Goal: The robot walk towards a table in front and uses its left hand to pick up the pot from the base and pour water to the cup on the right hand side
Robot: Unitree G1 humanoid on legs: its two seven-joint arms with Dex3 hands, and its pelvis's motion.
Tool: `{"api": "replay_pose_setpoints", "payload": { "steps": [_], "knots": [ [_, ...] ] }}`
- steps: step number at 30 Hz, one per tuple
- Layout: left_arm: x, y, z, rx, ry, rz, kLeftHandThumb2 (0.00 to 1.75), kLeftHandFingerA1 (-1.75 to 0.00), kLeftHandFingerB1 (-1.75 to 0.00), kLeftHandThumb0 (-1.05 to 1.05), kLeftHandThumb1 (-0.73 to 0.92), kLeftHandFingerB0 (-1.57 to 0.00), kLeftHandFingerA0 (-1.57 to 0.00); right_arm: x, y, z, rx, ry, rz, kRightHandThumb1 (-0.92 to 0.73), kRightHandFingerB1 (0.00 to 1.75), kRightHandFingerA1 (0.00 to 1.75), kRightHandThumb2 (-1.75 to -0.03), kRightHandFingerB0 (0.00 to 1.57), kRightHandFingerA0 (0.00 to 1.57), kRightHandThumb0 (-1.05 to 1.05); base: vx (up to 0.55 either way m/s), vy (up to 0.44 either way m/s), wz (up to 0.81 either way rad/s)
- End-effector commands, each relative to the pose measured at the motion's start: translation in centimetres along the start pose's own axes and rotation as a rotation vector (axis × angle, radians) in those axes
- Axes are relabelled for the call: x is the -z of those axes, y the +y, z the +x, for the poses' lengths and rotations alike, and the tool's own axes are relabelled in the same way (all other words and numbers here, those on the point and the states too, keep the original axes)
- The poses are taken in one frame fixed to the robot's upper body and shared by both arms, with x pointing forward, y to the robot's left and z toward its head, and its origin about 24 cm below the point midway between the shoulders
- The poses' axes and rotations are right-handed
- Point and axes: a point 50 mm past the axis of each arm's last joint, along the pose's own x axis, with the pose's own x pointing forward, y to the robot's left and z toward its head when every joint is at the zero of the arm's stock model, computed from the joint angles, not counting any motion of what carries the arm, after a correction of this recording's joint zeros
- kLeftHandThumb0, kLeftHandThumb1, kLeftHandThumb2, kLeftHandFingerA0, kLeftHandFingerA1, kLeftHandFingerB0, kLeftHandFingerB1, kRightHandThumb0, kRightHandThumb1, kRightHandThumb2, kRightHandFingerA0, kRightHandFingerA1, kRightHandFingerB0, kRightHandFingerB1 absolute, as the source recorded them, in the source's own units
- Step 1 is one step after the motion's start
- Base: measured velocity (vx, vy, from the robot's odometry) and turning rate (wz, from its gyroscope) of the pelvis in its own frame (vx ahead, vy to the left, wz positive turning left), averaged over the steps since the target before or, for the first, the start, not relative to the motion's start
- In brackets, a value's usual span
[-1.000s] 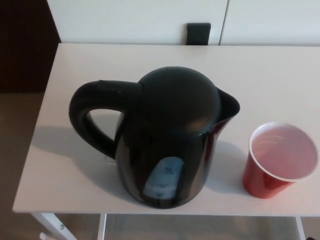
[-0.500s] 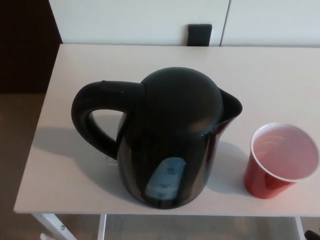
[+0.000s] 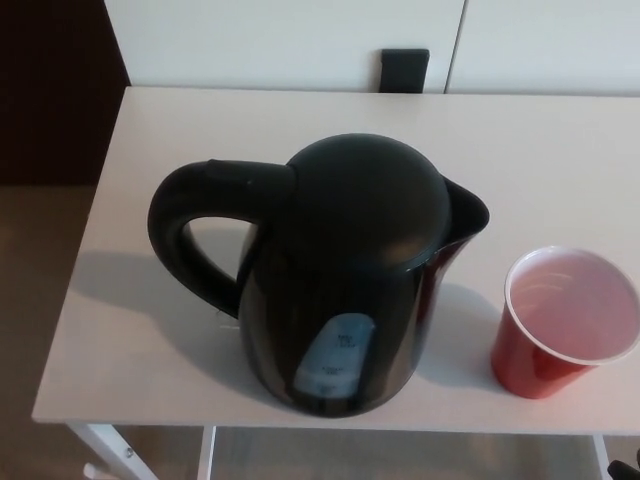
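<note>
Kettle (image 3: 345,280), black and domed, stands near the front edge of the white table (image 3: 550,140), about midway along it. Its loop handle (image 3: 195,235) projects toward the table's left end; its spout (image 3: 468,212) points right, at the red cup (image 3: 565,320) by the front right corner. Of my hands, only the right one's fingertips are in view (whether the fingers are apart or closed, I cannot tell). Handle-to-spout axis runs left–right, so I judge my left hand the nearer one.
</note>
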Motion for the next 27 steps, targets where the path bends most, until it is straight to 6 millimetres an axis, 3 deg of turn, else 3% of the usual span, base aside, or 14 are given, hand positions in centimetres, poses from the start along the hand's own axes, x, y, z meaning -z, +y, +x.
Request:
{"api": "replay_pose_setpoints", "payload": {
  "steps": [1,2,5,8,9,10,16,17,18,27],
  "knots": [
    [-8.2,-9.0,1.6,0.352,-0.320,0.188,0.87,-0.49,-0.48,-0.26,0.35,0.00,-0.01,-0.8,-1.0,-0.4,0.025,-0.020,0.005,-0.53,0.59,0.65,-1.03,0.25,0.31,-0.16,0.00,0.000,0.00],
    [-8.0,-9.9,2.0,0.373,-0.316,0.190,0.52,-0.35,-0.31,-0.40,0.41,-0.16,-0.18,-0.9,-1.0,-0.4,0.028,-0.022,-0.002,-0.64,0.49,0.64,-0.74,0.29,0.36,-0.22,0.00,0.000,0.00],
    [-7.2,-12.5,3.1,0.440,-0.292,0.220,0.53,-0.34,-0.31,-0.42,0.42,-0.18,-0.20,-1.1,-1.1,-0.3,0.041,-0.027,0.000,-0.66,0.49,0.69,-0.71,0.28,0.39,-0.22,0.00,0.000,0.00],
    [-7.1,-13.1,3.3,0.455,-0.279,0.231,0.53,-0.34,-0.31,-0.41,0.43,-0.18,-0.19,-1.3,-1.0,-0.3,0.045,-0.029,-0.002,-0.67,0.50,0.71,-0.70,0.29,0.41,-0.23,0.00,0.000,0.00],
    [-6.1,-14.2,3.7,0.465,-0.259,0.231,0.81,-0.51,-0.50,-0.24,0.23,-0.06,-0.07,-1.5,-0.9,-0.4,0.036,-0.040,-0.016,-0.60,0.55,0.75,-0.73,0.34,0.36,-0.24,0.00,0.000,0.00],
    [-5.4,-14.8,3.8,0.470,-0.243,0.237,0.81,-0.51,-0.50,-0.24,0.23,-0.06,-0.07,-1.5,-0.9,-0.4,0.035,-0.044,-0.022,-0.65,0.56,0.76,-0.73,0.35,0.38,-0.24,0.00,0.000,0.00],
    [-2.8,-15.6,3.9,0.476,-0.159,0.263,0.83,-0.51,-0.50,-0.24,0.26,-0.06,-0.06,-1.6,-0.6,-0.4,0.042,-0.049,-0.015,-0.67,0.56,0.75,-0.75,0.36,0.42,-0.23,0.00,0.000,0.00],
    [-2.7,-15.6,3.9,0.476,-0.159,0.264,0.83,-0.51,-0.50,-0.24,0.26,-0.06,-0.06,-1.6,-0.6,-0.4,0.043,-0.049,-0.015,-0.67,0.56,0.75,-0.75,0.36,0.42,-0.23,0.00,0.000,0.00],
    [-2.4,-15.6,3.9,0.477,-0.149,0.262,0.53,-0.36,-0.31,-0.39,0.43,-0.17,-0.20,-1.7,-0.5,-0.4,0.035,-0.053,-0.009,-0.67,0.56,0.78,-0.78,0.35,0.40,-0.22,0.00,0.000,0.00],
    [-1.6,-15.2,4.3,0.467,-0.111,0.281,0.54,-0.35,-0.29,-0.42,0.45,-0.14,-0.19,-2.1,0.2,-0.2,0.035,-0.056,-0.024,-0.65,0.53,0.67,-0.69,0.32,0.39,-0.22,0.00,0.000,0.00]
  ]
}}
